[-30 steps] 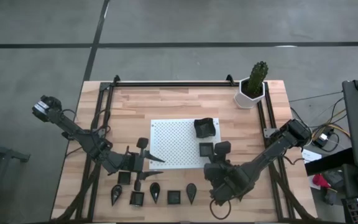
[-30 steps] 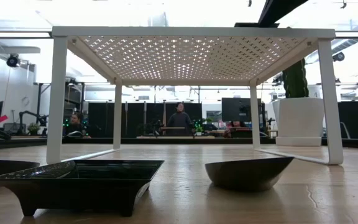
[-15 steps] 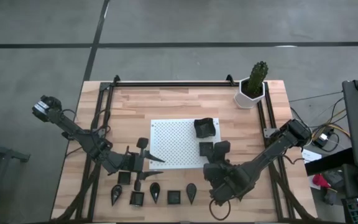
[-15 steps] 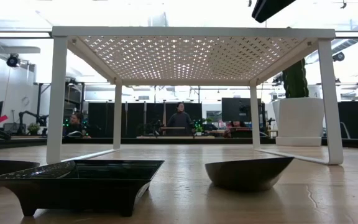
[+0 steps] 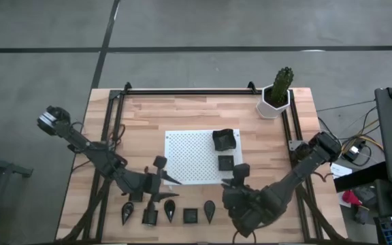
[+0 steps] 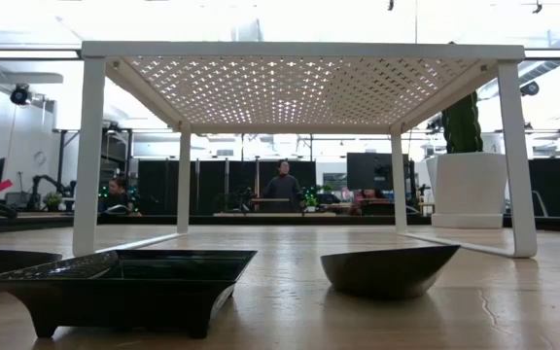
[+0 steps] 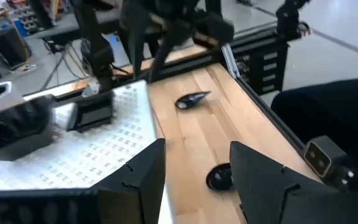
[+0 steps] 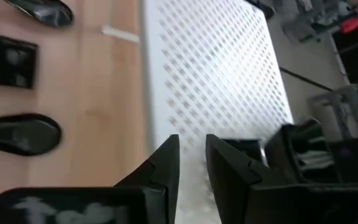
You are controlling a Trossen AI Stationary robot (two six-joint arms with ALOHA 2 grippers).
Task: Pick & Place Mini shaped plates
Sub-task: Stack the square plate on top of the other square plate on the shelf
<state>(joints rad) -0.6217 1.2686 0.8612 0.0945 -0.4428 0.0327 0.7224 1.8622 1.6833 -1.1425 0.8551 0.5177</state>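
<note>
1. Two square plates sat on the white board [image 5: 194,156]: the larger plate [image 5: 223,139] at its far right corner, the smaller plate [image 5: 226,162] just nearer on the right edge.
2. Five of the other plates lay in a row on the bare surface [image 5: 196,112] in front of the board: a leaf plate [image 5: 127,212], a square plate [image 5: 150,217], a leaf plate [image 5: 170,209], a square plate [image 5: 190,216] and a leaf plate [image 5: 209,210], with one more square plate behind the row's left end.
3. My right pincer [image 5: 239,173] hovered at the board's near right corner, just beside the smaller plate, its fingers [image 8: 160,171] narrowly parted and holding nothing.
4. My left pincer [image 5: 162,178] hung at the board's near left corner, above the row, fingers [image 7: 138,177] partly open and empty.
5. A cactus pot [image 5: 276,99] stood at the far right corner.
</note>
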